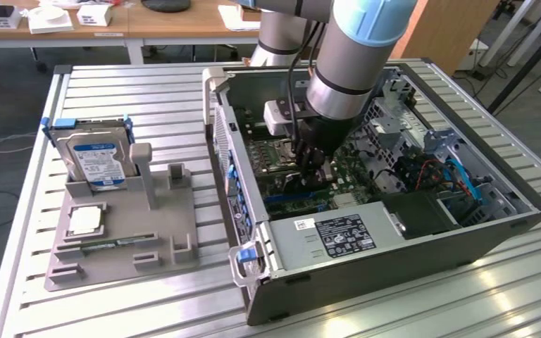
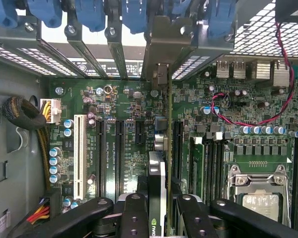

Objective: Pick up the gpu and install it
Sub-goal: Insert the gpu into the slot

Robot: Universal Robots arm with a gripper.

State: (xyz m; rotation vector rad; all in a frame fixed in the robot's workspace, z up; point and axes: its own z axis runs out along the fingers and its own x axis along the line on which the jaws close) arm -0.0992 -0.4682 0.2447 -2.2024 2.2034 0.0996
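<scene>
Half sunk in the case (image 1: 411, 260), with gripper (image 1: 310, 153) clamped on the gpu (image 2: 157, 183), fingers (image 2: 134, 218) pressing both faces. Holds it upright, edge-on over the motherboard (image 2: 124, 99), bracket end toward the blue latches (image 2: 89, 12) on the rear wall. Leaves narrow gaps: black slots (image 2: 100, 153) just beside one face, socket (image 2: 258, 193) near the other. Cannot tell whether seated. Stands well apart from the drive (image 1: 92, 158) outside.

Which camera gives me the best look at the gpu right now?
The wrist view: the gpu runs edge-on between the jaws, standing over the motherboard slots, its bracket end toward the rear openings. In the exterior view the arm reaches into the computer case and hides most of the card.
</scene>
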